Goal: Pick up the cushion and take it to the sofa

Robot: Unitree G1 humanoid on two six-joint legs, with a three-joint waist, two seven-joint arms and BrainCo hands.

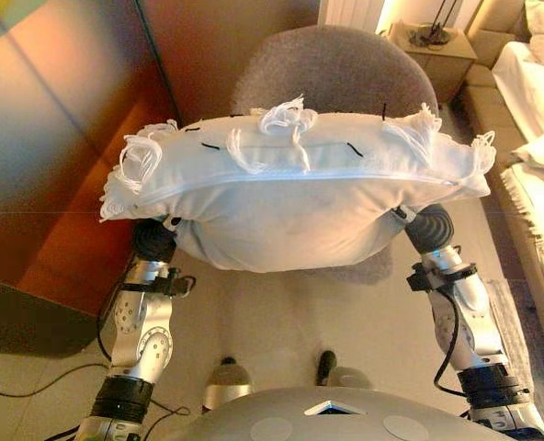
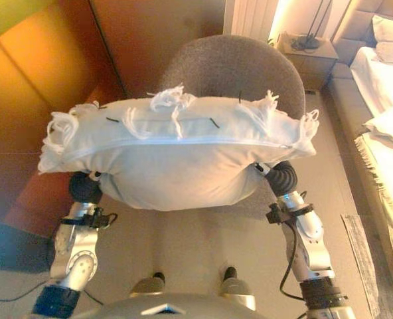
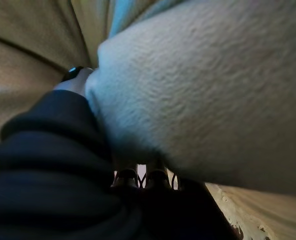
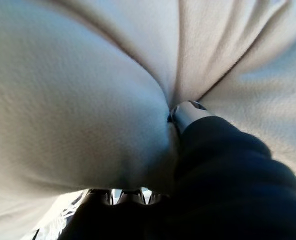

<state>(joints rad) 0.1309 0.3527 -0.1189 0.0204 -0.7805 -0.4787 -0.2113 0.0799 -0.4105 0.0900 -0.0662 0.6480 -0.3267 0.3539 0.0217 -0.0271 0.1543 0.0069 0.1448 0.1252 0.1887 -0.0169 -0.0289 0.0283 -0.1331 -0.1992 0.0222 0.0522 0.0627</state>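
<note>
A white cushion (image 1: pixel 290 197) with tufted fringes and a zip seam hangs in the air in front of me, above the seat of a grey chair (image 1: pixel 336 69). Both arms reach out to it, one at each end. My left hand (image 3: pixel 75 80) grips the cushion's near side at its left end. My right hand (image 4: pixel 188 112) grips its near side at the right end. The cushion hides most of both hands in the eye views; only their dark wrist covers show below it.
A beige sofa (image 1: pixel 529 110) with white throws runs along the right. A small side table (image 1: pixel 433 50) stands at the back right. A brown wooden wall panel (image 1: pixel 61 138) is close on the left. A rug edge (image 1: pixel 515 322) lies at the right.
</note>
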